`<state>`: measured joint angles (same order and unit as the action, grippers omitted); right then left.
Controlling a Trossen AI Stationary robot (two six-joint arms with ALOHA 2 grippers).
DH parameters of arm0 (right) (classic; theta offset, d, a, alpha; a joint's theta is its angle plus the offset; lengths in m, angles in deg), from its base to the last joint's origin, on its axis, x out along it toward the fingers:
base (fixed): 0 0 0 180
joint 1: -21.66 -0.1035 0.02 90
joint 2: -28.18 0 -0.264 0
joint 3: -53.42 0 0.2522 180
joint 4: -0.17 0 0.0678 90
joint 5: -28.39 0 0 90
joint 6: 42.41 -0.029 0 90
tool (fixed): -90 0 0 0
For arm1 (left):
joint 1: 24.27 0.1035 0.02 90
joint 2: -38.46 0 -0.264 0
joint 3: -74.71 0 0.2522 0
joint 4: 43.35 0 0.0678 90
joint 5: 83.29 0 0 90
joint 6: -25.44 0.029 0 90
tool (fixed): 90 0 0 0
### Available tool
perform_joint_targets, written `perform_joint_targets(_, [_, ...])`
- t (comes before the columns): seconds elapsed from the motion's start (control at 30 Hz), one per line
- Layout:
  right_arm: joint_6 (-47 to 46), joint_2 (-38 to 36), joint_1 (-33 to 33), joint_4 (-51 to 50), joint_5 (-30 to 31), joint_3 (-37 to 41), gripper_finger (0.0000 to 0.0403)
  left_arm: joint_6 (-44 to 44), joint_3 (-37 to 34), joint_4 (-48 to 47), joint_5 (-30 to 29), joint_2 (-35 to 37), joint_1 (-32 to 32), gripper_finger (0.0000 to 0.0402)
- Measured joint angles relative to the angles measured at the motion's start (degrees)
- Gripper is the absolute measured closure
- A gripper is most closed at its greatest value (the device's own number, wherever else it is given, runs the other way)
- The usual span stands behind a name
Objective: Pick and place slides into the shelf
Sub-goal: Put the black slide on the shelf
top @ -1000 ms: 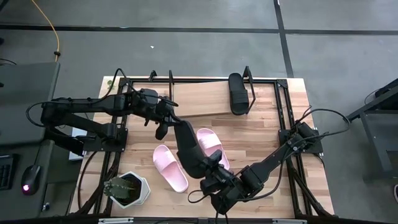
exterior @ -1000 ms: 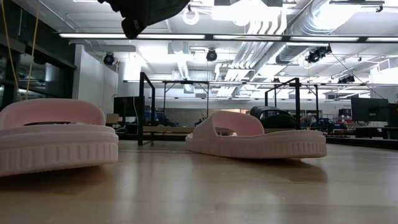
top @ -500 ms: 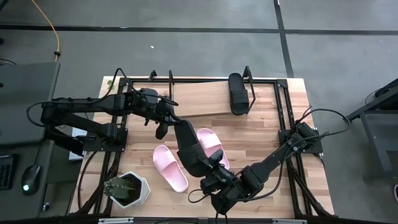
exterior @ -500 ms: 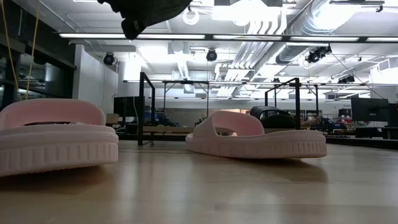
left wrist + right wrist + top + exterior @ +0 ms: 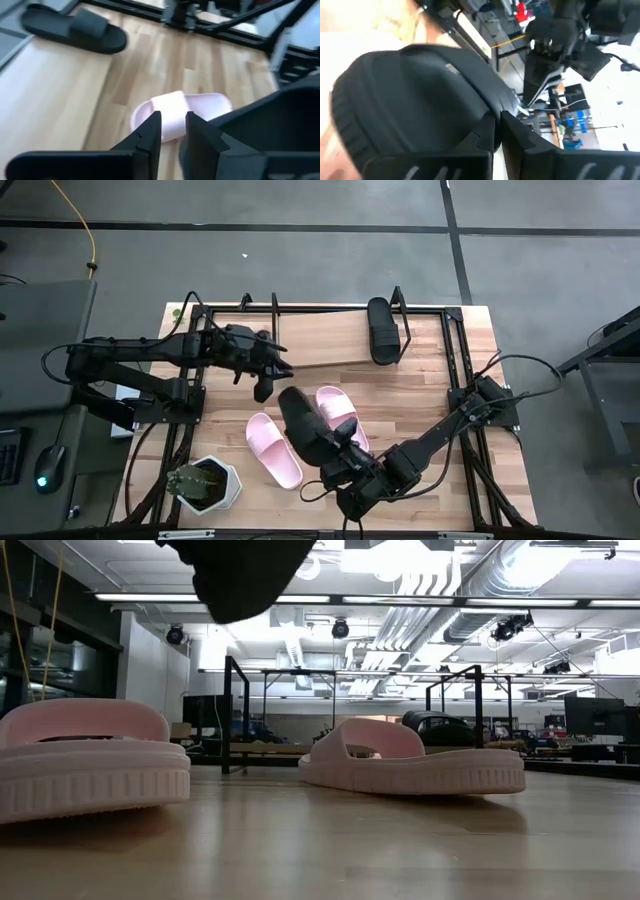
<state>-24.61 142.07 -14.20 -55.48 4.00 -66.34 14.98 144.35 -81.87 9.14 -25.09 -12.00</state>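
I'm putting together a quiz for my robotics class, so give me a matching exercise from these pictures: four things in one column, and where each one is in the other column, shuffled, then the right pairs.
Things:
1. black slide
2. second black slide
3. two pink slides
4. potted plant

Places:
A. lying flat on the table, side by side
B. near the table's front left corner
C. on the right end of the shelf
D. lifted above the table, held by the right gripper

Pairs: 1-C, 2-D, 3-A, 4-B
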Motion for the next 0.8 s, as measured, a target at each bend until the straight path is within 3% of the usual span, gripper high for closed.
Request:
perform_joint_targets(0.43, [-7.93,-0.05,-0.02,-8.69,6.16,0.0,0.0403,1.25,0.0,-7.62,-14.8,0.36,0.04,0.0294])
perform_joint_targets(0.8, [-25.87,-0.09,3.09,-23.68,7.86,0.0,0.0403,3.03,0.0,-9.0,-15.94,0.46,0.09,0.0293])
